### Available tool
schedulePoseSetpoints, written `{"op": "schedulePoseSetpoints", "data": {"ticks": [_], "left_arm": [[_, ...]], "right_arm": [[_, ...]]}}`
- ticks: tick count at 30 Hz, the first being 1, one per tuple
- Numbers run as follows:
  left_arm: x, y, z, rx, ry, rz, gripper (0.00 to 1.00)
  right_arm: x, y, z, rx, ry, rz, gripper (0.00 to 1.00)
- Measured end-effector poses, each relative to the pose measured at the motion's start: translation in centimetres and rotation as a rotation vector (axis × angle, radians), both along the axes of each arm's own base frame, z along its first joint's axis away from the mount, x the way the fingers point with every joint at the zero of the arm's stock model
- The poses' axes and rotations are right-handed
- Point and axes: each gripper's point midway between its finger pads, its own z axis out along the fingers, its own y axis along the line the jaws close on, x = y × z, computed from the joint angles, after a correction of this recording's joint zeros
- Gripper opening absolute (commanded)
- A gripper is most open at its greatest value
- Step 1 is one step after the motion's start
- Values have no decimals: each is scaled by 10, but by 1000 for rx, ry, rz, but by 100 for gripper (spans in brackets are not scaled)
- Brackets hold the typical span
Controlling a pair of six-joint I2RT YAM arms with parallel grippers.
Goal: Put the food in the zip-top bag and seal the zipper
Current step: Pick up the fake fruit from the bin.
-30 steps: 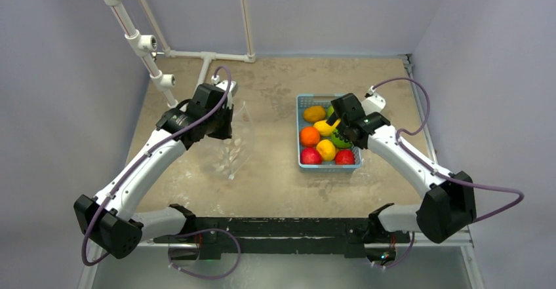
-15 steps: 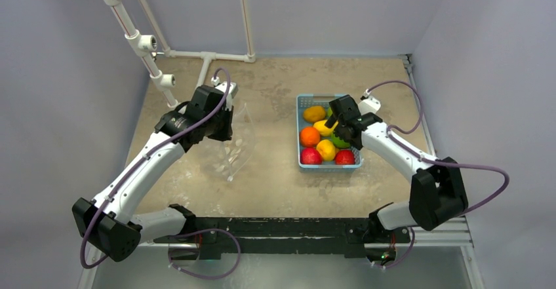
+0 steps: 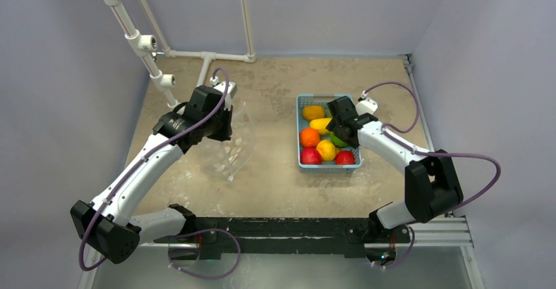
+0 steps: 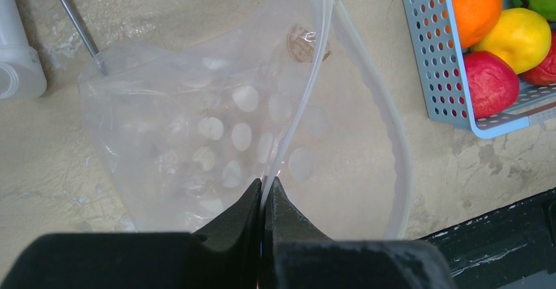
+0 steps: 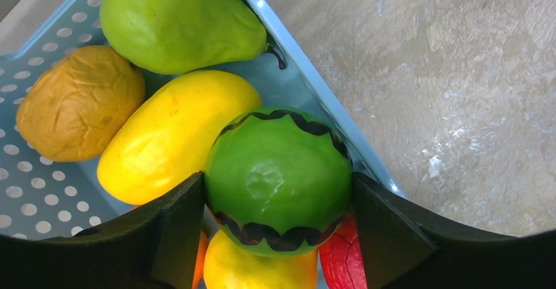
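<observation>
The food lies in a light-blue slotted basket (image 3: 299,164) at the right of the table. My right gripper (image 5: 278,200) is down in the basket, its fingers (image 5: 177,230) pressed against both sides of the dark-striped green fruit (image 5: 278,164). Beside that fruit lie a yellow fruit (image 5: 164,138), a green pear (image 5: 177,20) and a brownish-orange fruit (image 5: 75,102). My left gripper (image 4: 265,183) is shut on the zipper (image 4: 308,99) of the clear zip-top bag (image 4: 197,132), holding one side of the mouth up. The other side of the mouth sags open towards the basket (image 4: 426,59).
White plastic pipes (image 3: 141,40) rise at the back left. A screwdriver (image 4: 72,20) and a white pipe fitting (image 4: 16,53) lie on the table just beyond the bag. The black base rail (image 3: 275,227) runs along the near edge.
My right gripper has dropped further into the basket and closed in around the striped green fruit. My left gripper keeps holding the bag in the same place.
</observation>
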Motion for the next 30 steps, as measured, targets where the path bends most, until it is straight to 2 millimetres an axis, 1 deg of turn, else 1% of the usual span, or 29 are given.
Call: {"op": "schedulePoseSetpoints", "data": {"ticks": [1, 3, 9, 13, 15, 17, 19, 22, 27, 30], "left_arm": [[0, 0, 0, 1, 0, -1, 0], [-1, 1, -1, 4, 1, -3, 0], [-1, 1, -3, 8, 5, -4, 0], [-1, 1, -3, 8, 5, -4, 0], [-1, 1, -3, 8, 5, -4, 0], [-1, 1, -3, 9, 5, -3, 0], [-1, 2, -4, 11, 5, -2, 0], [0, 2, -6, 15, 12, -1, 0], [1, 1, -11, 23, 26, 0, 0], [2, 1, -12, 28, 33, 4, 0]], "right_arm": [[1, 0, -1, 0, 0, 1, 62], [1, 0, -1, -2, 0, 5, 48], [2, 2, -1, 0, 1, 19, 20], [1, 3, 2, 5, -4, 31, 16], [1, 3, 9, 11, -18, 36, 11], [3, 4, 18, 19, -38, 41, 10], [7, 6, 31, 29, -72, 48, 9], [12, 9, 56, 50, -132, 75, 3], [20, 22, 92, 87, -220, 155, 2], [23, 34, 111, 115, -267, 226, 1]]}}
